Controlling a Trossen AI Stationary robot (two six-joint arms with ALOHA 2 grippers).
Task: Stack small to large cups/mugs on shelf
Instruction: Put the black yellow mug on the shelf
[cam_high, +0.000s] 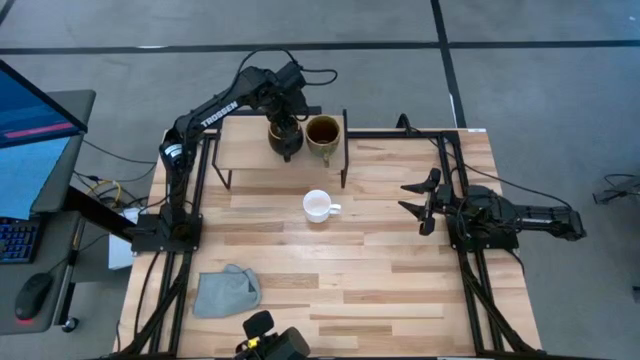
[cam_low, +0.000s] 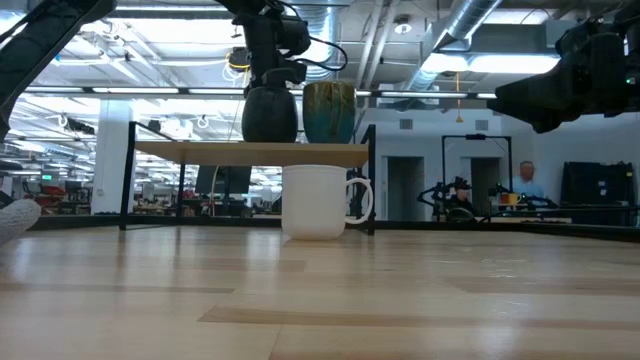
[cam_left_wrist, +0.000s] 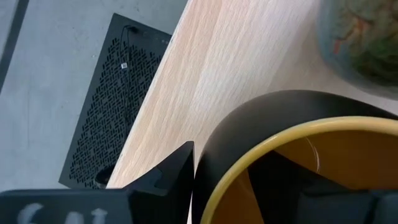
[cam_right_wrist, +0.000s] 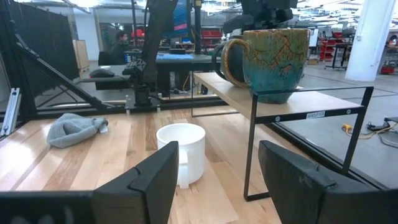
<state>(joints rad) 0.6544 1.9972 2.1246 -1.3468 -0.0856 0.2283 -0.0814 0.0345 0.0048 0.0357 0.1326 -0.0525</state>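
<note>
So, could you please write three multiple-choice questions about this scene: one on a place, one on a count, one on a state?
1. Where is the white mug?
A on the shelf
B on the tabletop
C in a claw

2. How many mugs stand on the shelf?
A one
B two
C three

3. How is the right claw?
A open, empty
B shut on a mug
C shut on the cloth

Answers:
1 B, it stands before the shelf.
2 B, the dark mug and olive mug.
3 A, its fingers stand apart, nothing between.

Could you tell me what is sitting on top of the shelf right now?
On the shelf stand the dark mug and the olive-tan mug, side by side. The left gripper covers part of the dark mug's rim, one finger inside.
</note>
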